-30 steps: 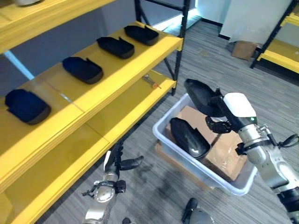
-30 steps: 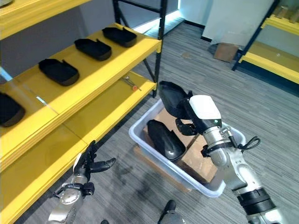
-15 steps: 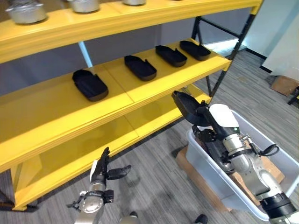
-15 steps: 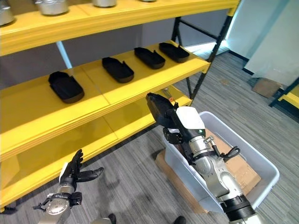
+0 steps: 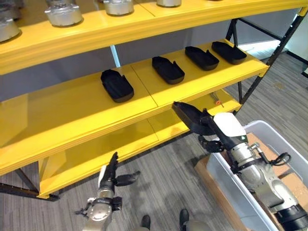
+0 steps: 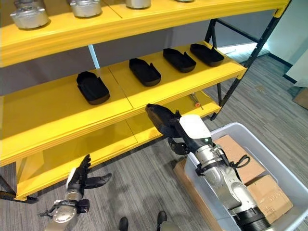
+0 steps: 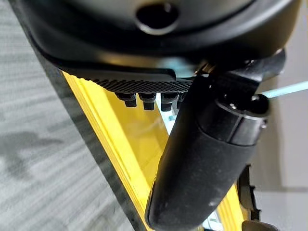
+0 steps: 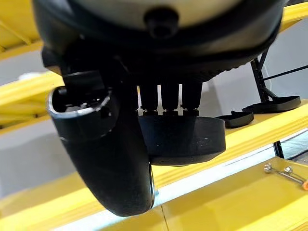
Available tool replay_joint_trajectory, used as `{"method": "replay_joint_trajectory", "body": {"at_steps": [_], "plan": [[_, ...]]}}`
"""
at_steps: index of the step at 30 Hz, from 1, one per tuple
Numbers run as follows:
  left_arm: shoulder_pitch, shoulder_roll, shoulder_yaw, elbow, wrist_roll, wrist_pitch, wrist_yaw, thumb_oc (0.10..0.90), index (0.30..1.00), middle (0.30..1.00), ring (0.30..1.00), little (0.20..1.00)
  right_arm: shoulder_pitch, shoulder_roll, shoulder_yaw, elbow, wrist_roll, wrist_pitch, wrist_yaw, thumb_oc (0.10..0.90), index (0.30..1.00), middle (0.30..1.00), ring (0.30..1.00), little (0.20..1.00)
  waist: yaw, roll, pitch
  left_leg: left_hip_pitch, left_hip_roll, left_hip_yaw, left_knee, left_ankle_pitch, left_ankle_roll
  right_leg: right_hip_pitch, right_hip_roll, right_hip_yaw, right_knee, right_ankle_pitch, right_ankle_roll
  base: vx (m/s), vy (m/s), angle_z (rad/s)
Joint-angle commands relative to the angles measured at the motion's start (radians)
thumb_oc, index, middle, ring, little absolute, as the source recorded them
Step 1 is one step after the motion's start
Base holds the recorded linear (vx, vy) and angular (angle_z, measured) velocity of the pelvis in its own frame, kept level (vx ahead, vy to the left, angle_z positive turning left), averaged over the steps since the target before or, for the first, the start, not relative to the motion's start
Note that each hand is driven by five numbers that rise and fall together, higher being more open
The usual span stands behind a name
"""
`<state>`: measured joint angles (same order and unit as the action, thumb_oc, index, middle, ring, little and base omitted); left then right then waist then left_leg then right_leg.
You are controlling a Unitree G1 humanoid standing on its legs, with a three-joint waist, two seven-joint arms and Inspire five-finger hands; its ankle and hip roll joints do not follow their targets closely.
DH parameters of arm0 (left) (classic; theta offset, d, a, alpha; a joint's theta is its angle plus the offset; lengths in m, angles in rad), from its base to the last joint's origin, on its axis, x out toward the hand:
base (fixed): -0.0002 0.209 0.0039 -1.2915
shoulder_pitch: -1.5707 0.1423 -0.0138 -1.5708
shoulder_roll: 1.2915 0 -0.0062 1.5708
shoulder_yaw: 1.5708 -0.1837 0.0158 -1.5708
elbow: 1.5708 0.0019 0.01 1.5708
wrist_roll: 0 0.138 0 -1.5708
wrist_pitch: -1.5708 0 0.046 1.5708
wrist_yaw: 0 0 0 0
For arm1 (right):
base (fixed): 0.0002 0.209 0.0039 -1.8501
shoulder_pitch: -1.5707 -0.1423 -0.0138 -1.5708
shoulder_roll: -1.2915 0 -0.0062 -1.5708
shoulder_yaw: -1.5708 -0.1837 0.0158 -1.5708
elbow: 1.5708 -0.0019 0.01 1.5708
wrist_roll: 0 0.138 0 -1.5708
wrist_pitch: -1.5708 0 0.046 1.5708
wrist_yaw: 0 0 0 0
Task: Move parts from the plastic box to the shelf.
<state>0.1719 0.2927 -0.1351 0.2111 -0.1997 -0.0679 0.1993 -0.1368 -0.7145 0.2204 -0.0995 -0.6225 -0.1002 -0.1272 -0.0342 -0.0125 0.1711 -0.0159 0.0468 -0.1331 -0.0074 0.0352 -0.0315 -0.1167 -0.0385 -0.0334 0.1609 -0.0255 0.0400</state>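
Carrying step: right hand (image 5: 219,131) has 1 black part (image 5: 189,117) in its grip, raised just off the middle shelf (image 5: 72,103) edge, so placing comes next, by my read. Next move calls for reaching up toward 11 o'clock and setting the part flat on the bare yellow stretch, probably left of the 4 parts already in a row there.

Left eye view: right arm comes in from 4 o'clock, part pointing to 10 o'clock, above the box (image 5: 250,202) rim. Left hand (image 5: 111,179) hangs low at 7 o'clock over the floor, fingers straight, thumb out, empty.

Right eye view: same pose; placed part (image 6: 93,87) lies at 10 o'clock, cardboard (image 6: 250,168) in the box at 4 o'clock. Metal pots (image 6: 29,14) sit on the top shelf.

Left wrist view: fingers straight, nothing held, yellow shelf edge past them.

Right wrist view: fingers over the part, thumb under, pinching it; shelf beyond.
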Motion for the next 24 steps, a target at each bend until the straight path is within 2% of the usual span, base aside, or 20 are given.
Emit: {"method": "replay_joint_trajectory", "body": {"at_steps": [1, 5, 6, 7, 8, 9, 10, 11, 12, 13, 14, 15, 17, 18, 21, 22, 24], "plan": [[-0.059, 0.057, 0.04, -0.088, 0.013, -0.084, 0.011, 0.9, 1.0, 1.0, 1.0, 1.0, -0.141, 0.014, -0.071, -0.115, 0.068, -0.053, -0.095, 0.4, 0.3, 0.3, 0.3, 0.3, 0.013, -0.044, -0.101, 0.048, -0.111, 0.059, -0.03, -0.05, 0.06, 0.018, 0.023, 0.013, -0.136, 0.111, 0.041, 0.19, -0.125, -0.19], [-0.074, 0.057, 0.023, -0.078, 0.001, -0.078, 0.015, 0.9, 1.0, 1.0, 1.0, 1.0, -0.167, 0.015, -0.064, -0.129, 0.095, -0.065, -0.106, 0.4, 0.3, 0.3, 0.3, 0.3, 0.021, -0.053, -0.093, 0.03, -0.093, 0.061, 0.063, -0.091, 0.036, 0.048, 0.02, -0.013, -0.14, 0.089, 0.024, 0.12, -0.153, 0.07], [-0.079, 0.057, 0.019, -0.076, -0.008, -0.08, 0.011, 0.9, 1.0, 1.0, 1.0, 1.0, -0.181, 0.006, -0.063, -0.133, 0.1, -0.069, -0.113, 0.4, 0.3, 0.3, 0.3, 0.3, 0.024, -0.057, -0.074, -0.005, -0.092, 0.065, 0.141, -0.107, 0.017, 0.059, 0.012, -0.041, -0.137, 0.077, 0.017, 0.06, -0.128, 0.47], [-0.082, 0.059, 0.014, -0.079, -0.022, -0.086, 0.008, 0.9, 1.0, 1.0, 1.0, 1.0, -0.188, -0.003, -0.064, -0.144, 0.099, -0.072, -0.122, 0.4, 0.3, 0.3, 0.3, 0.3, 0.029, -0.058, -0.051, -0.044, -0.074, 0.099, 0.24, -0.091, -0.011, 0.079, 0.003, -0.066, -0.13, 0.063, 0.009, 0.05, -0.099, 0.68], [-0.082, 0.06, 0.012, -0.078, -0.026, -0.086, 0.007, 0.9, 1.0, 1.0, 1.0, 1.0, -0.189, -0.008, -0.064, -0.148, 0.096, -0.071, -0.128, 0.4, 0.3, 0.3, 0.3, 0.3, 0.028, -0.061, -0.039, -0.066, -0.052, 0.117, 0.283, -0.065, -0.024, 0.088, -0.003, -0.077, -0.13, 0.063, 0.004, 0.08, -0.026, 0.99], [-0.078, 0.062, 0.015, -0.083, -0.034, -0.084, 0.004, 0.9, 1.0, 1.0, 1.0, 1.0, -0.19, -0.013, -0.067, -0.16, 0.089, -0.068, -0.136, 0.4, 0.3, 0.3, 0.3, 0.3, 0.026, -0.069, -0.031, -0.096, 0.038, 0.157, 0.271, -0.026, -0.028, 0.106, -0.016, -0.095, -0.146, 0.06, 0.008, 0.08, 0.023, 1.16], [-0.073, 0.063, 0.017, -0.083, -0.032, -0.082, 0.005, 0.9, 1.0, 1.0, 1.0, 1.0, -0.185, -0.015, -0.072, -0.167, 0.086, -0.066, -0.138, 0.4, 0.3, 0.3, 0.3, 0.3, 0.029, -0.075, -0.033, -0.091, 0.075, 0.167, 0.22, -0.014, -0.029, 0.119, -0.024, -0.101, -0.163, 0.06, 0.014, 0.18, 0.109, 1.0], [-0.069, 0.067, 0.019, -0.086, -0.025, -0.081, 0.011, 0.9, 1.0, 1.0, 1.0, 1.0, -0.184, -0.02, -0.08, -0.176, 0.085, -0.06, -0.144, 0.4, 0.3, 0.3, 0.3, 0.3, 0.034, -0.076, -0.043, -0.105, 0.158, 0.152, 0.088, 0.07, -0.053, 0.129, -0.036, -0.101, -0.186, 0.058, 0.031, 0.25, 0.237, 0.68], [-0.07, 0.066, 0.024, -0.088, -0.025, -0.079, 0.021, 0.9, 1.0, 1.0, 1.0, 1.0, -0.192, -0.028, -0.079, -0.176, 0.091, -0.054, -0.153, 0.4, 0.3, 0.3, 0.3, 0.3, 0.039, -0.068, -0.041, -0.139, 0.23, 0.146, -0.009, 0.174, -0.093, 0.136, -0.043, -0.091, -0.193, 0.048, 0.046, 0.26, 0.284, 0.43], [-0.07, 0.063, 0.024, -0.088, -0.023, -0.078, 0.021, 0.9, 1.0, 1.0, 1.0, 1.0, -0.193, -0.033, -0.079, -0.172, 0.088, -0.049, -0.153, 0.4, 0.3, 0.3, 0.3, 0.3, 0.037, -0.06, -0.043, -0.145, 0.256, 0.166, -0.059, 0.22, -0.116, 0.144, -0.043, -0.092, -0.199, 0.042, 0.051, 0.22, 0.27, 0.35], [-0.072, 0.058, 0.027, -0.084, -0.021, -0.078, 0.02, 0.9, 1.0, 1.0, 1.0, 1.0, -0.187, -0.042, -0.086, -0.172, 0.083, -0.047, -0.155, 0.4, 0.3, 0.3, 0.3, 0.3, 0.034, -0.049, -0.047, -0.165, 0.277, 0.206, -0.08, 0.234, -0.136, 0.157, -0.043, -0.099, -0.21, 0.037, 0.056, 0.23, 0.277, 0.07], [-0.066, 0.047, 0.031, -0.083, -0.022, -0.081, 0.018, 0.9, 1.0, 1.0, 1.0, 1.0, -0.169, -0.048, -0.106, -0.188, 0.069, -0.045, -0.152, 0.4, 0.3, 0.3, 0.3, 0.3, 0.028, -0.03, -0.06, -0.145, 0.299, 0.247, -0.08, 0.225, -0.152, 0.177, -0.048, -0.106, -0.216, 0.026, 0.066, 0.25, 0.301, -0.02], [-0.058, 0.037, 0.028, -0.079, -0.022, -0.085, 0.021, 0.9, 1.0, 1.0, 1.0, 1.0, -0.148, -0.034, -0.118, -0.204, 0.054, -0.043, -0.153, 0.4, 0.3, 0.3, 0.3, 0.3, 0.037, -0.008, -0.075, -0.12, 0.288, 0.239, -0.08, 0.199, -0.153, 0.206, -0.068, -0.097, -0.219, 0.017, 0.08, 0.29, 0.36, -0.2], [-0.063, 0.043, 0.03, -0.08, -0.02, -0.088, 0.019, 0.9, 1.0, 1.0, 1.0, 1.0, -0.147, -0.014, -0.118, -0.206, 0.054, -0.041, -0.155, 0.4, 0.3, 0.3, 0.3, 0.3, 0.044, -0.007, -0.082, -0.103, 0.262, 0.24, -0.068, 0.181, -0.136, 0.231, -0.104, -0.09, -0.215, 0.018, 0.094, 0.24, 0.301, -0.39], [-0.067, 0.055, 0.033, -0.08, -0.017, -0.09, 0.019, 0.9, 1.0, 1.0, 1.0, 1.0, -0.144, -0.002, -0.121, -0.211, 0.055, -0.042, -0.155, 0.4, 0.3, 0.3, 0.3, 0.3, 0.049, -0.02, -0.079, -0.093, 0.244, 0.252, -0.052, 0.167, -0.124, 0.243, -0.128, -0.085, -0.209, 0.016, 0.104, 0.18, 0.203, -0.43], [-0.082, 0.076, 0.026, -0.082, -0.01, -0.089, 0.016, 0.9, 1.0, 1.0, 1.0, 1.0, -0.134, 0.014, -0.136, -0.234, 0.05, -0.042, -0.155, 0.4, 0.3, 0.3, 0.3, 0.3, 0.053, -0.039, -0.083, -0.095, 0.21, 0.264, -0.01, 0.128, -0.098, 0.25, -0.173, -0.082, -0.194, 0.023, 0.122, 0.19, 0.283, -0.1], [-0.103, 0.094, 0.017, -0.079, -0.002, -0.085, 0.024, 0.9, 1.0, 1.0, 1.0, 1.0, -0.144, 0.027, -0.13, -0.245, 0.038, -0.04, -0.156, 0.4, 0.3, 0.3, 0.3, 0.3, 0.055, -0.049, -0.09, -0.096, 0.173, 0.272, 0.015, 0.089, -0.073, 0.245, -0.214, -0.079, -0.174, 0.039, 0.141, 0.21, 0.361, 0.14]]}}
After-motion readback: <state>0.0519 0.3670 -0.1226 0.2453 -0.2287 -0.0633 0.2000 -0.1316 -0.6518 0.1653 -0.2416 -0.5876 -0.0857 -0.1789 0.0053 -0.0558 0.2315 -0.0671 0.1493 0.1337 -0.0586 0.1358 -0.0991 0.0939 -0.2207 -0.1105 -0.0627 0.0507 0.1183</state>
